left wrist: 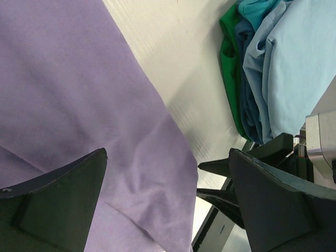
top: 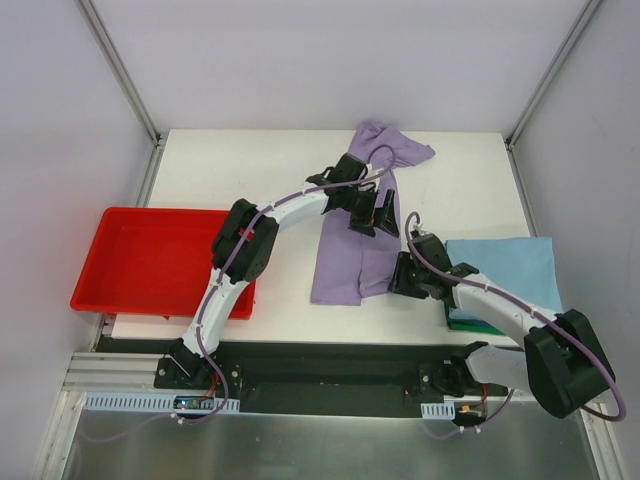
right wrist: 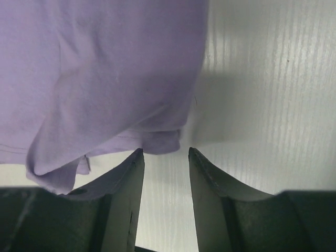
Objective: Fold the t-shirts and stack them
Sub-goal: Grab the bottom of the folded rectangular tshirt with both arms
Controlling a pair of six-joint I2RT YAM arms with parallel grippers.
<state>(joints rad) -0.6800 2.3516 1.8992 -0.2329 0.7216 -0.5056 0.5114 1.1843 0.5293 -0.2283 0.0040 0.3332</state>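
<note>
Left hand (left wrist: 168,152): my jaws stand as wide as they go and hold nothing, hovering over the right side of the lavender shirt (top: 345,255) near mid-table.
Right hand (right wrist: 165,150): my jaws are drawn in to a narrow gap, bare table (right wrist: 273,79) showing through it, nothing between them; the shirt's near right hem lies just beyond my fingertips.
Lavender shirt: stretched lengthwise down the table's middle, bunched at the far end, flatter at the near end.
Blue shirt (top: 505,265): folded, near right, lying on the green shirt (top: 465,323).
Tray (top: 160,211): red, at the near left.
</note>
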